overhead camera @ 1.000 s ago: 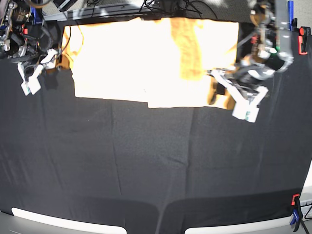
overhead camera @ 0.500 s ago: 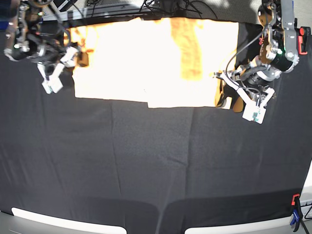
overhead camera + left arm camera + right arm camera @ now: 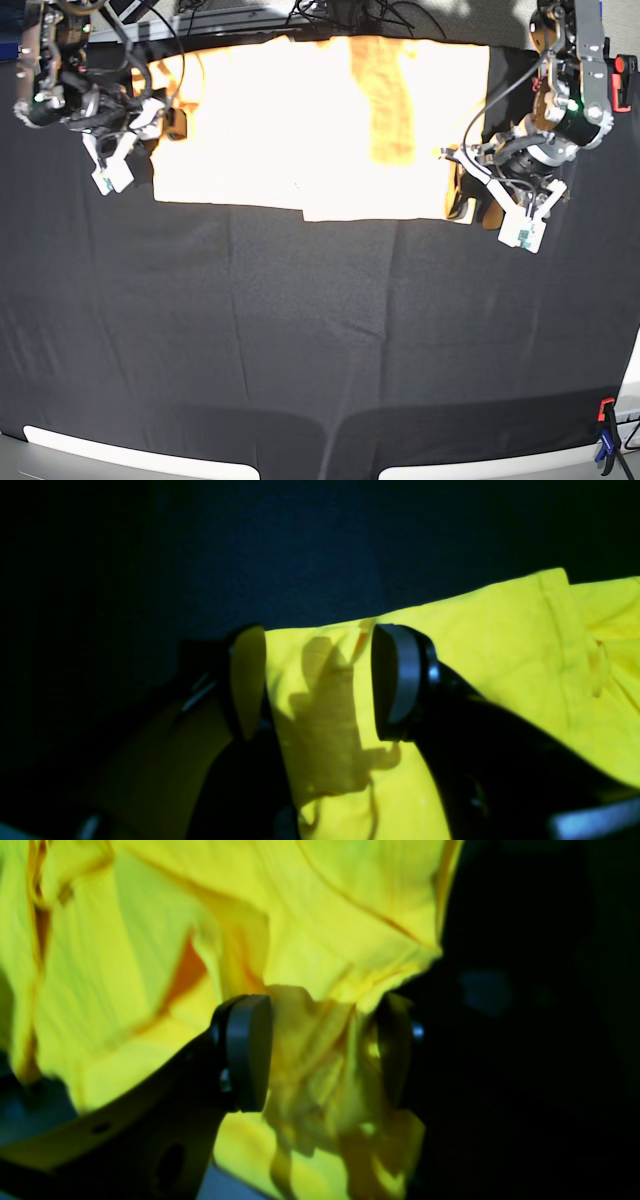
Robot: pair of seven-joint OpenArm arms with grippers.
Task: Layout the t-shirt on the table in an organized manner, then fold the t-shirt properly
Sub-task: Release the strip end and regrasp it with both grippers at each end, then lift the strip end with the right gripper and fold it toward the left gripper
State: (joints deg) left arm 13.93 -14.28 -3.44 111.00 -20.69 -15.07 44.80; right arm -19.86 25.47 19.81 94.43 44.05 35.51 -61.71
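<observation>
The pale yellow-orange t-shirt (image 3: pixel 300 120) lies spread flat at the far middle of the black cloth table (image 3: pixel 320 330), with a darker folded strip (image 3: pixel 385 100) down its right part. My left gripper (image 3: pixel 470 205) sits at the shirt's near right corner. In the left wrist view it (image 3: pixel 320 680) is open, its jaws on either side of the shirt's edge (image 3: pixel 320 690). My right gripper (image 3: pixel 165 125) is at the shirt's left sleeve. In the right wrist view it (image 3: pixel 320 1050) is open around bunched cloth (image 3: pixel 315 1040).
A red and blue clamp (image 3: pixel 605 440) stands at the near right edge, another clamp (image 3: pixel 620 82) at the far right. Cables (image 3: pixel 340 15) run along the table's back edge. Two white strips (image 3: pixel 130 455) lie along the front edge.
My right arm has moved inward, from beside the shirt onto its left sleeve. My left arm has shifted a little outward at the shirt's near right corner.
</observation>
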